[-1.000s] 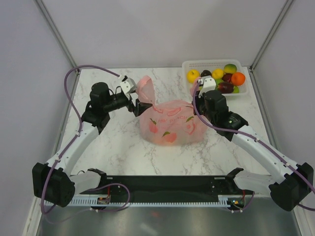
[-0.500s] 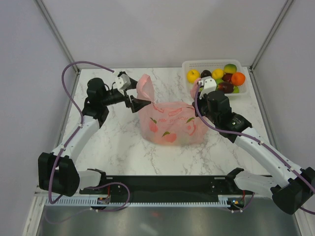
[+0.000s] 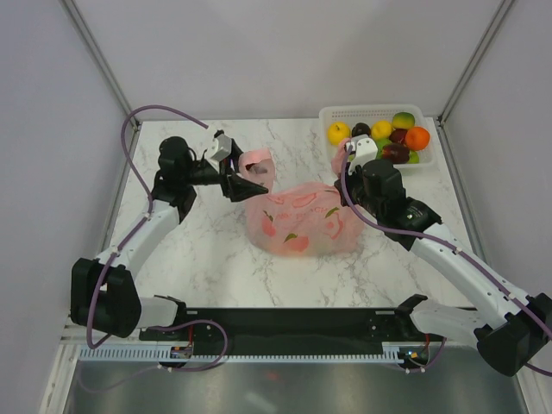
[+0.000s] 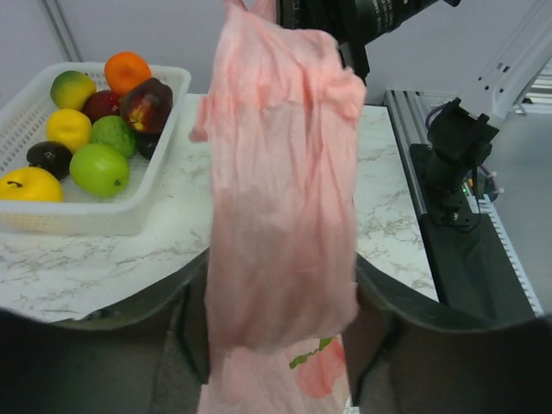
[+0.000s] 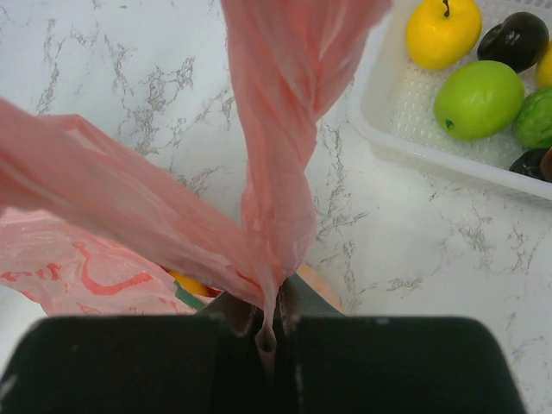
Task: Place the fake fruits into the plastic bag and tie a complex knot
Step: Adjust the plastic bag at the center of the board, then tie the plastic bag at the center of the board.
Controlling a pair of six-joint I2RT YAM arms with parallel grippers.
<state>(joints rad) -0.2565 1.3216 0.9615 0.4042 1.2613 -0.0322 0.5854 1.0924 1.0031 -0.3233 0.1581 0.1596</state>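
The pink plastic bag (image 3: 302, 220) lies mid-table with fake fruits inside; one yellow-orange fruit (image 5: 191, 285) shows through its mouth. My left gripper (image 3: 250, 179) (image 4: 280, 328) stands open, its jaws on either side of the bag's broad left handle (image 4: 280, 198), which hangs loose between them. My right gripper (image 3: 345, 171) (image 5: 269, 323) is shut on the twisted right handle (image 5: 276, 172). The two handles stand apart, and a knot is out of view. More fake fruits (image 3: 379, 129) (image 4: 99, 168) fill the white basket (image 3: 332, 113).
The white lattice basket (image 4: 86, 216) (image 5: 379, 112) sits at the back right corner, just behind my right gripper. Marble tabletop (image 3: 207, 250) surrounds the bag. Grey walls and metal posts close in the table's sides.
My left gripper has swung in to the bag's left handle, which now bends down between its jaws. The jaws have narrowed. My right gripper has kept its hold.
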